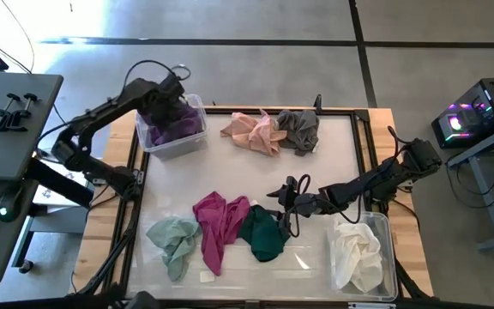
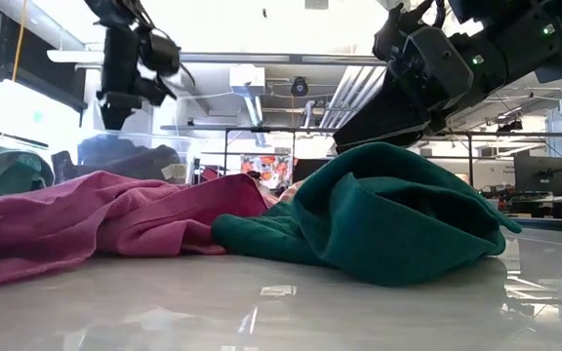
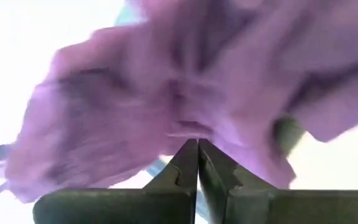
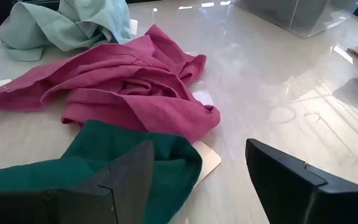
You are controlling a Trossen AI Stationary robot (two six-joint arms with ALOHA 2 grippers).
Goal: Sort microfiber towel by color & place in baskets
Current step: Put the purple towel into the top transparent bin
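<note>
My left gripper (image 1: 175, 101) hangs over the small clear basket (image 1: 155, 142) at the table's far left and is shut on the purple towel (image 1: 178, 127) that fills it. My right gripper (image 4: 197, 169) is open and low over the table. It stands at the far edge of the dark green towel (image 1: 262, 233); one finger (image 4: 126, 177) is over the cloth, and I cannot tell whether it touches. The magenta towel (image 1: 217, 225) lies against the green one, and the mint towel (image 1: 174, 242) lies left of it. The larger basket (image 1: 388, 230) at the near right holds a white towel (image 1: 357, 256). My left gripper pinches a bunched fold (image 3: 194, 127) of the purple towel between its two shut fingers, coming from above and pointing down. One layer or several, I cannot tell. The rest of the towel spreads around the fingertips and lies in the small basket.
A pink towel (image 1: 251, 131) and a grey towel (image 1: 299, 129) lie together at the table's far middle. Small pale cards (image 4: 205, 160) lie on the table beside the near towels. Bare table shows between the far and near piles.
</note>
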